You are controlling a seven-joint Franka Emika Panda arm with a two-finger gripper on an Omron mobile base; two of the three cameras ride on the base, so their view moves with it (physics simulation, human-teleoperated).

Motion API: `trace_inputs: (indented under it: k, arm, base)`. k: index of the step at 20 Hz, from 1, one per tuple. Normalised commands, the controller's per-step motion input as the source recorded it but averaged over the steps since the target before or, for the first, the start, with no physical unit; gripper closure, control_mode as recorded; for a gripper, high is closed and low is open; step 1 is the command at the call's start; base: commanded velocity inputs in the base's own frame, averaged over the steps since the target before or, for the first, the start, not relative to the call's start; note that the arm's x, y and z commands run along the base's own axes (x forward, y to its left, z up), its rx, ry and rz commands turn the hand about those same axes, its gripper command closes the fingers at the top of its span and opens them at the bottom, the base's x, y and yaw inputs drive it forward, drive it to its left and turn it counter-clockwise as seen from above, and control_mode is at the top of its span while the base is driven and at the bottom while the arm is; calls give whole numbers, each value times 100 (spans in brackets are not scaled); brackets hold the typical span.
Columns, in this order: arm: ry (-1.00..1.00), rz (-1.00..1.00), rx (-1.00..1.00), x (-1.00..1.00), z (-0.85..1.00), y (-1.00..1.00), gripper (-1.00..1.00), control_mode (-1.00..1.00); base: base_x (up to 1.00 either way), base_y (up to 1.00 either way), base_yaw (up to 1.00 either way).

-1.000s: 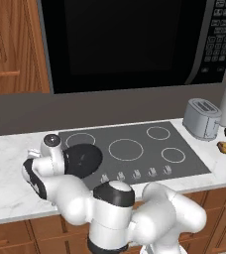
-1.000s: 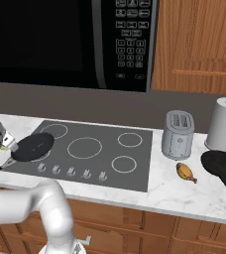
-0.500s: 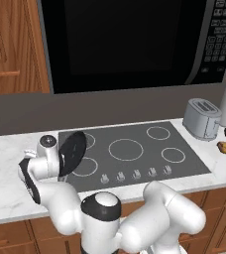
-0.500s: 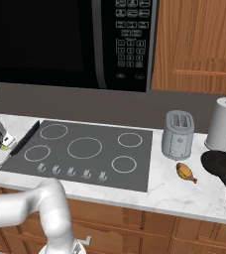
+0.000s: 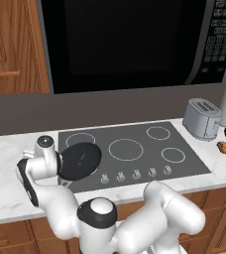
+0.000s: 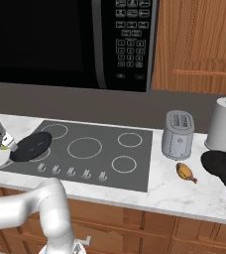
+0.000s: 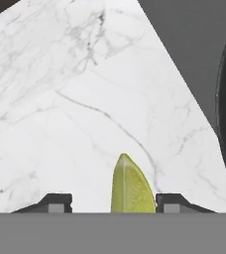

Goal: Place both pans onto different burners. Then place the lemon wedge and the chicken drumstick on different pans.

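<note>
Hand view: gripper [image 7: 112, 201] low over marble bench [image 7: 60, 99], jaws part-open astride lemon wedge [image 7: 130, 187], apparently positioned to pinch; grip unconfirmed.

**White marble counter and what sits on it**

The marble counter [image 6: 157, 191] carries a dark glass cooktop [image 6: 92, 149] set flush in it. A black pan [image 5: 79, 159] is tipped at a slant over the cooktop's front left burner. Right of the cooktop stand a toaster [image 6: 178, 134] and a paper towel roll [image 6: 223, 124], with a chicken drumstick [image 6: 185, 171] and a second pan [image 6: 221, 164] near them. A lemon wedge [image 7: 130, 187] lies on the marble left of the cooktop.
</note>
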Motion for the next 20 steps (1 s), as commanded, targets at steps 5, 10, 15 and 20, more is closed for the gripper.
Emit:
trace_inputs:
  k: [5, 10, 15, 20]
  arm:
    - [0, 0, 0, 0, -20, 4, 100, -100]
    - [0, 0, 0, 2, -20, 1, 100, -100]
    - [-4, -1, -1, 0, 4, 0, 100, -100]
    - [-11, -1, 0, 0, 40, 0, 100, -100]
  base:
    - [0, 0, 0]
    - [0, 0, 0]
    - [0, 0, 0]
    - [0, 0, 0]
